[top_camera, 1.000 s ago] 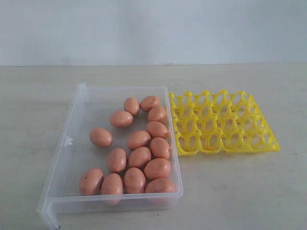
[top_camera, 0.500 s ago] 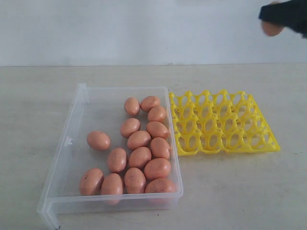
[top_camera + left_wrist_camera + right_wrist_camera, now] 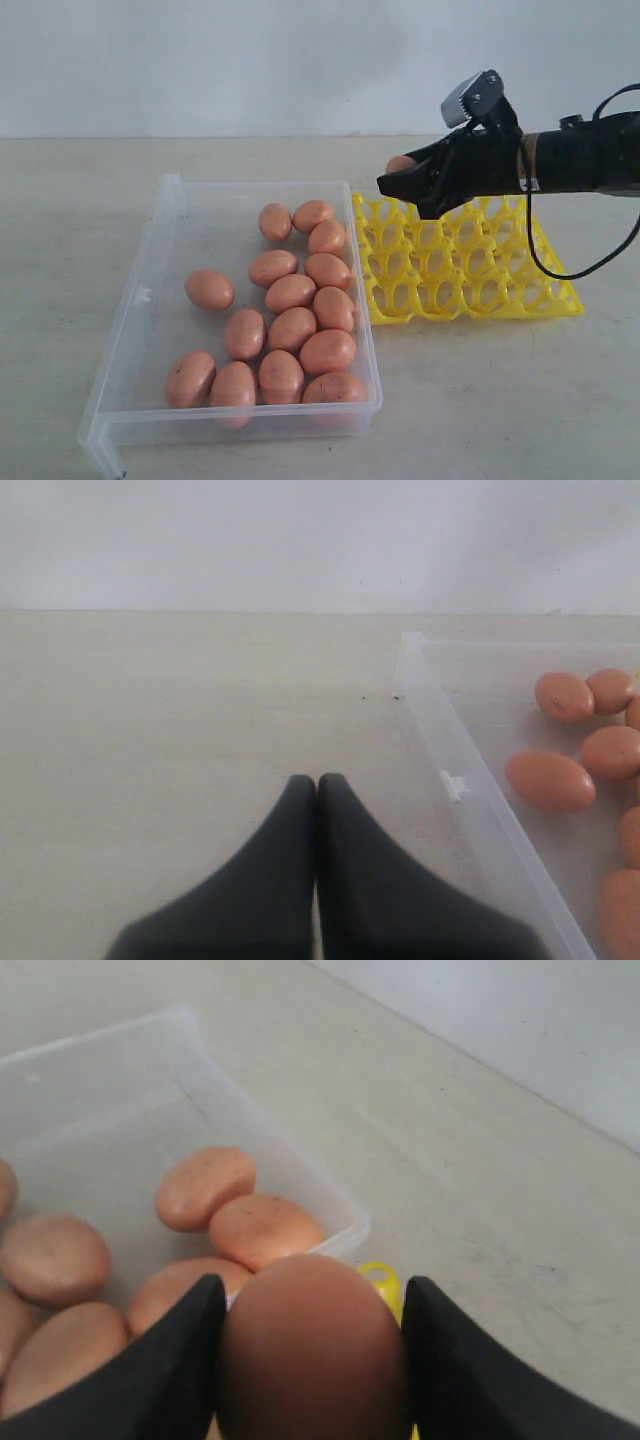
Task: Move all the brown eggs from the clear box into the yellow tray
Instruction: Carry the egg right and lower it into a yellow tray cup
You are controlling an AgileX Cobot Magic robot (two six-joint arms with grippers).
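- Pale, matte table (image 3: 520,400) runs back to a plain white wall (image 3: 250,60); the two containers sit side by side on it, edges touching or nearly so.
- The clear box (image 3: 130,330) holds fifteen brown eggs (image 3: 292,328), all lying on their sides. Most crowd the half nearer the tray, and one lies apart towards the wall with the small clasp (image 3: 144,295).
- The yellow tray (image 3: 470,300) is an openwork grid of cups and pointed posts. Every cup that shows stands open, though the arm hides part of the far rows.
- The right gripper (image 3: 403,176) reaches in level from the right side of the exterior view, a black cable (image 3: 560,270) looping down behind it.
- Its black fingers (image 3: 180,1360) stand wide and clamp a sixteenth egg, the held egg (image 3: 312,1350), between them, one finger pressing on each flank.
- That held egg hangs in the air above the tray's far corner nearest the box. A yellow post shows just under the fingertips, and the box's corner with its eggs lies just ahead of them.
- The left gripper (image 3: 317,785) is outside the exterior view. In its own wrist view its fingers are pressed flat together with nothing between them.
- Bare table lies under and ahead of those closed tips; the box's clasp wall passes near them on one side, eggs beyond it.
- Count: sixteen eggs, one box, one tray, two grippers.
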